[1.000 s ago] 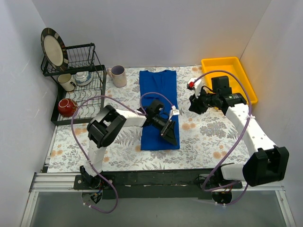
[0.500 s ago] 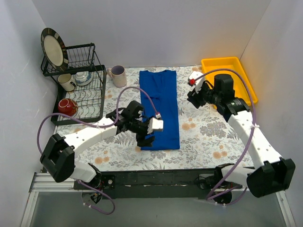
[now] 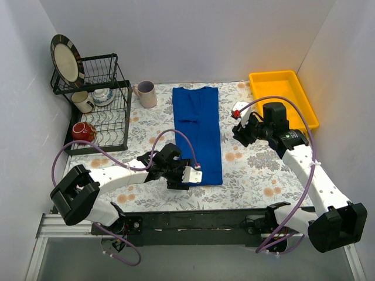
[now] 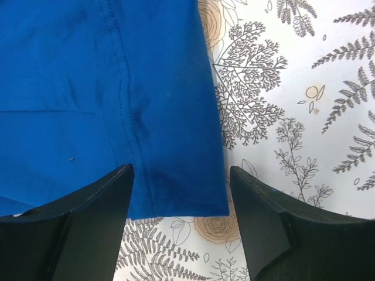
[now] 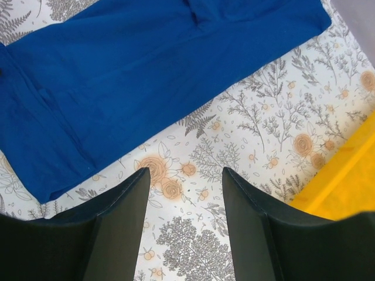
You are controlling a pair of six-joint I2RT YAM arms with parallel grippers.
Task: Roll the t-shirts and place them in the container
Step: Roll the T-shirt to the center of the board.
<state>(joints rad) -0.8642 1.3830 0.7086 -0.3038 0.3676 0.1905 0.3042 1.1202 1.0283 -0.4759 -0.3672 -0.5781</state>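
**A:** Which way is the t-shirt [image 3: 198, 134] lying?

**B:** Long axis runs straight away from the arm bases. It's folded into a narrow royal-blue strip, flat on the flowery desk [image 3: 263, 164], with a stitched seam showing by the corner.

**A:** And the arms?

**B:** The left arm reaches low across. The left hand [image 3: 186, 175] is spread open with the strip's near-left corner between its fingers, not pinched. The right hand [image 3: 240, 132] hovers with the strip off to its left, fingers apart, holding nothing.

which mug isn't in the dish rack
The pale mug upright on the tablecloth, left of the blue shirt; the cream mug and red mug sit in the rack.
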